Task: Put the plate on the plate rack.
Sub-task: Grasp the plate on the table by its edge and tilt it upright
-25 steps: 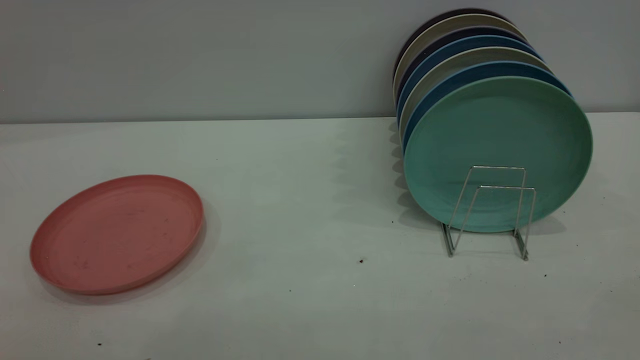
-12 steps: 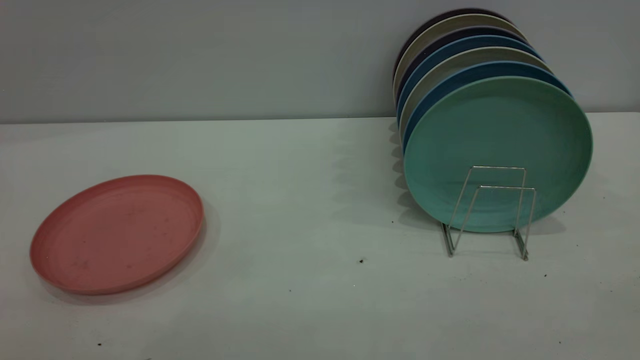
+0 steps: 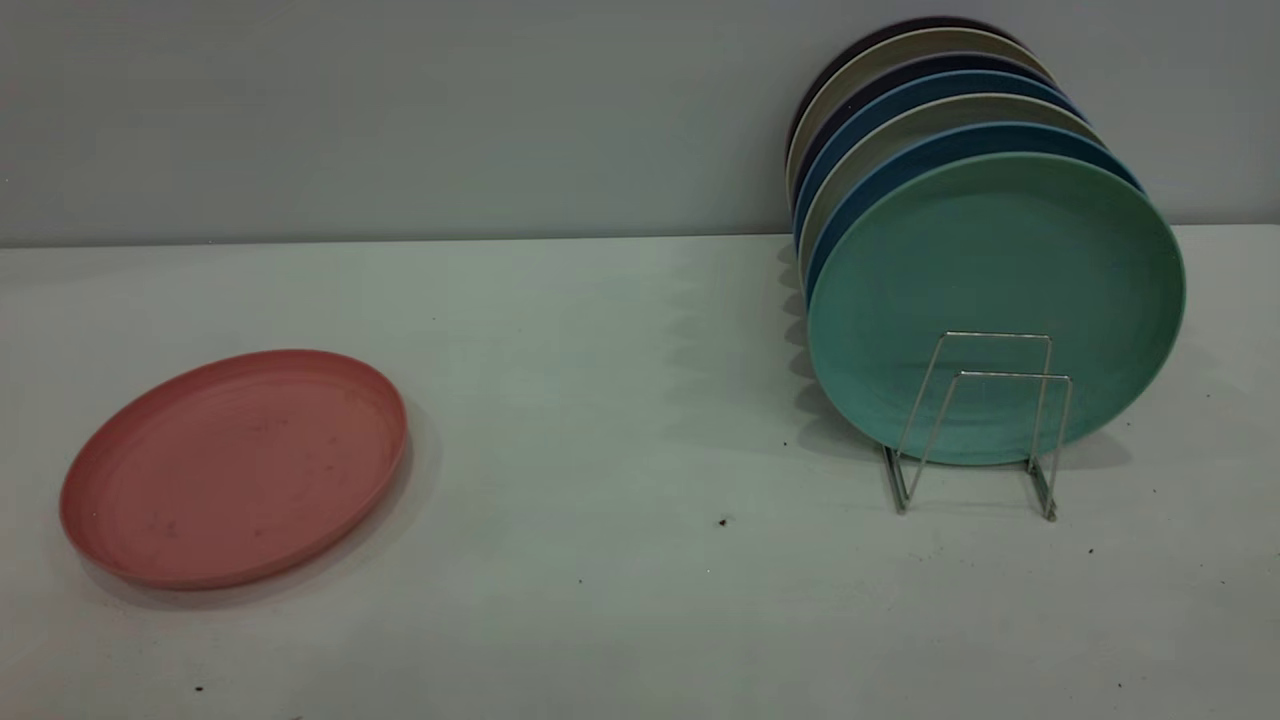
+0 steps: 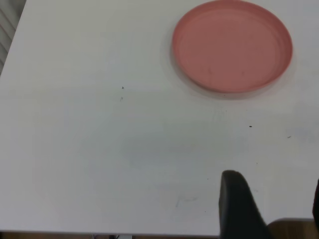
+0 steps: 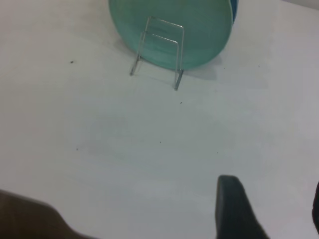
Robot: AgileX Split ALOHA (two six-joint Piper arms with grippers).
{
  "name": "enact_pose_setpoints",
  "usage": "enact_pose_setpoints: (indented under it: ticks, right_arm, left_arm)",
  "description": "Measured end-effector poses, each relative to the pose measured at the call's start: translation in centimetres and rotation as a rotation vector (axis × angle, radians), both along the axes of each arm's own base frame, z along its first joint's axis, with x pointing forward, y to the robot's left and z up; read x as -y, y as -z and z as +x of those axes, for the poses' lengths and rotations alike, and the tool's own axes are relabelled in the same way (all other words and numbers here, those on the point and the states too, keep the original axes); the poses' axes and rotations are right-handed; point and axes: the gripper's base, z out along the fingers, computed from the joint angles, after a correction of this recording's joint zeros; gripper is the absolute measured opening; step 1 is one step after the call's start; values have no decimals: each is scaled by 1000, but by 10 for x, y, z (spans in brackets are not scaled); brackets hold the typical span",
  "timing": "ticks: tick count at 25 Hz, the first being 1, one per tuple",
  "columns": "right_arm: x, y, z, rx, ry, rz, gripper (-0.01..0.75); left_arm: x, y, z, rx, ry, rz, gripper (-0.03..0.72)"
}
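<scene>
The salmon-pink plate (image 3: 235, 465) lies flat on the white table at the left; it also shows in the left wrist view (image 4: 232, 46). The silver wire plate rack (image 3: 1015, 376) stands at the right, its two front loops empty; it also shows in the right wrist view (image 5: 180, 50). Neither gripper shows in the exterior view. My left gripper (image 4: 274, 179) is open and empty above bare table, well short of the pink plate. My right gripper (image 5: 272, 183) is open and empty above bare table, well short of the rack.
A mint-green plate (image 3: 990, 300) stands upright in the rack just behind the front loops, and shows in the right wrist view (image 5: 209, 25). Several blue and beige plates (image 3: 930, 140) stand behind it, up to the grey back wall. Small dark specks dot the table.
</scene>
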Motion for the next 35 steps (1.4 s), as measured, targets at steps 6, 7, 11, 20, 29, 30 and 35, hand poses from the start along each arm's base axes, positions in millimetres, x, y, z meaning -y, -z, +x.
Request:
enact_pose_setpoints:
  ticks: [6,7,11,20,29,30,35]
  right_arm:
    - [0,0,0,0,0,0,392]
    - [0,0,0,0,0,0,392]
    - [0,0,0,0,0,0,392]
    - [0,0,0,0,0,0,392]
    - [0,0,0,0,0,0,392]
    - [0,0,0,0,0,0,389]
    - [0,-1,1,1,0,6,384]
  left_arm:
    - [0,0,0,0,0,0,401]
    - [0,0,0,0,0,0,401]
    - [0,0,0,0,0,0,401]
    - [0,0,0,0,0,0,401]
    - [0,-1,0,9,0,0,401]
    - [0,-3,0,21,1,1,401]
    - [2,-9,11,-18,6,-21,401]
